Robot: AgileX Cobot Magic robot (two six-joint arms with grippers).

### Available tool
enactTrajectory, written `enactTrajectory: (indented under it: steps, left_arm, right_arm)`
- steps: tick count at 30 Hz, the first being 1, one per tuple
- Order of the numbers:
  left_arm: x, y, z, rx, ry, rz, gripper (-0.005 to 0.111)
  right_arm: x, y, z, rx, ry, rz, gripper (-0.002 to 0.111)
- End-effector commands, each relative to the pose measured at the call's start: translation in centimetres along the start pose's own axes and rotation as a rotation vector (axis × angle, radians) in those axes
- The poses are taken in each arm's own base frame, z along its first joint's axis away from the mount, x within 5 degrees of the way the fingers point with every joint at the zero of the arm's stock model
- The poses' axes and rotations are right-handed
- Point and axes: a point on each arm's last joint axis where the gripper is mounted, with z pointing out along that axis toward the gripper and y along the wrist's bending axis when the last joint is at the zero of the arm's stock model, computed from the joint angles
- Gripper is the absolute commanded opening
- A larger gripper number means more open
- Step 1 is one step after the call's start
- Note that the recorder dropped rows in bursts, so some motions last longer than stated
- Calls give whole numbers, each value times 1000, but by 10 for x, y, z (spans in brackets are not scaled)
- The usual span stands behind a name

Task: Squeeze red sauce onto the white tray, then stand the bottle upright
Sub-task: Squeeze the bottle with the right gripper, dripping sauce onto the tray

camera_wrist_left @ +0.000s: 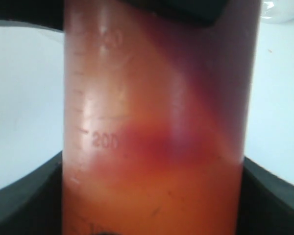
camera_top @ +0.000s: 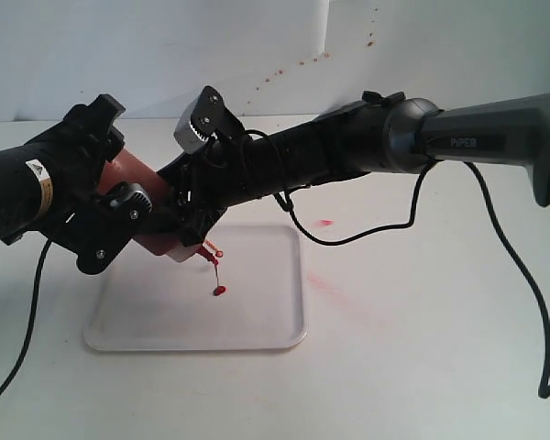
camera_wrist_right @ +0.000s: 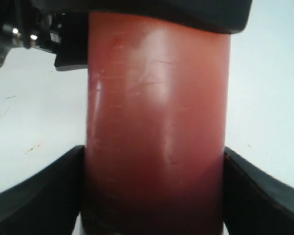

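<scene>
The translucent, red-tinted cylindrical plastic squeeze bottle (camera_top: pixel 131 170) hangs tilted above the flat glossy white rectangular tray (camera_top: pixel 147 321), nozzle down and base raised toward the white surface's (camera_top: pixel 422 348) far-left corner. Both grippers hold its body: the left gripper (camera_wrist_left: pixel 152 200) is clamped around the part with printed graduations ("200" is legible), and the right gripper (camera_wrist_right: pixel 154 191), reaching across, is closed on it beside the left one. A thin strand of glossy dark-red sauce (camera_top: pixel 219 291) runs from the nozzle to a small blob near the tray's middle. The tray lies well in from the surface's far edge.
</scene>
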Motion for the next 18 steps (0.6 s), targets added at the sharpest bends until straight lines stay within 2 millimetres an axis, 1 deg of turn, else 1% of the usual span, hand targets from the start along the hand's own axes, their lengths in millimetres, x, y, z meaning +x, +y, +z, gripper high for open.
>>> enactTrajectory:
  steps: [1,4,5,7,18]
  left_arm:
    - [4,5,-3,-18,25,-11,0]
    - [4,5,-3,-18,25,-11,0]
    - [4,5,-3,-18,25,-11,0]
    - [4,5,-3,-18,25,-11,0]
    - [4,5,-3,-18,25,-11,0]
  right_arm:
    - [-12,19,0,-160,-49,-85,29]
    - [-11,18,1,-147,-41,-84,69]
    - [-10,16,1,-125,-33,-79,86]
    - [-10,14,1,-109,-32,-63,106]
    - [-10,14,1,-107,-32,-67,105]
